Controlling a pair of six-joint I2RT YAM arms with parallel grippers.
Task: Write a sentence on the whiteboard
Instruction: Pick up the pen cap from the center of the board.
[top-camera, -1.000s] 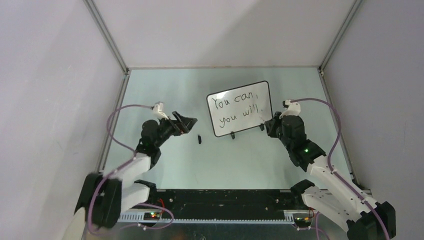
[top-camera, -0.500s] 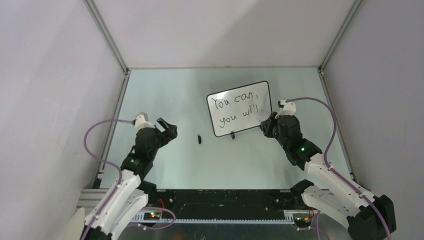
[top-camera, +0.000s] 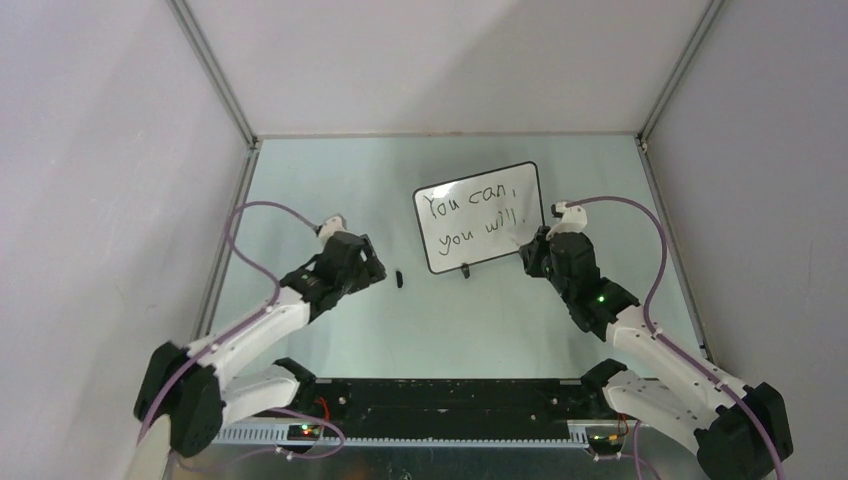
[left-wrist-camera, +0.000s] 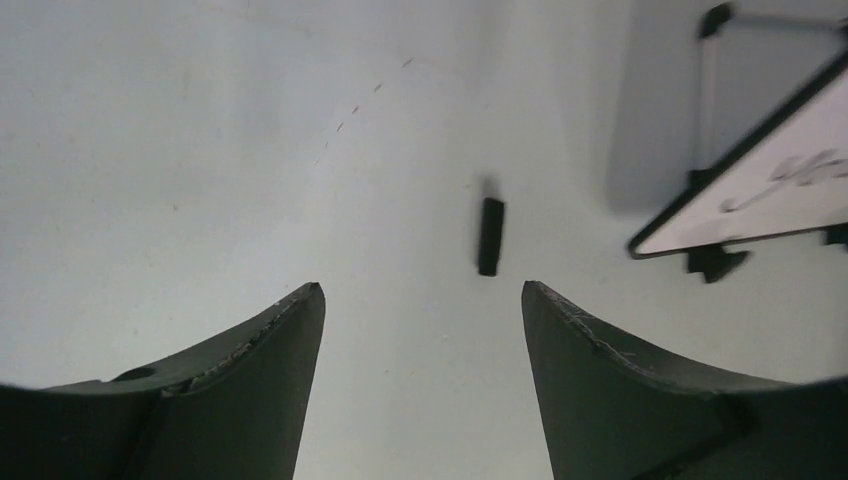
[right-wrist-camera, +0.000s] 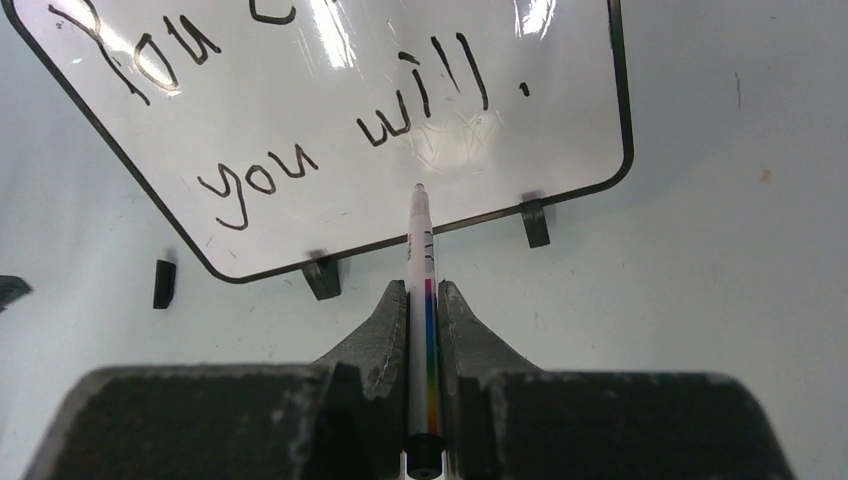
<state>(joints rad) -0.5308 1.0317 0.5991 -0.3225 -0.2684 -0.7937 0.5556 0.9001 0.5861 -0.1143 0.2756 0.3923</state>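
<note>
Black sentence (right-wrist-camera: 425, 100) on whiteboard (right-wrist-camera: 330, 60): "You can, you will." Right gripper (right-wrist-camera: 424, 290) pinches a rainbow-striped pen (right-wrist-camera: 420, 240), left gripper (left-wrist-camera: 422, 300) gapes open.

Robotics lab test cell. Plain white panels (top-camera: 100, 220) close in the space to the left of the left gripper (top-camera: 375, 270), beyond both grippers, and to the right of the right gripper (top-camera: 528, 255). Bare aluminium struts (top-camera: 214, 75) join the panels at the corners. A smooth pale green table (top-camera: 330, 180) lies beneath the grippers. Behind them, two white-and-black robot arms (top-camera: 250, 335) with purple cables (top-camera: 262, 204) reach back to a black mounting rail (top-camera: 450, 400). A green indicator light (top-camera: 600, 298) glows just behind the right gripper.
</note>
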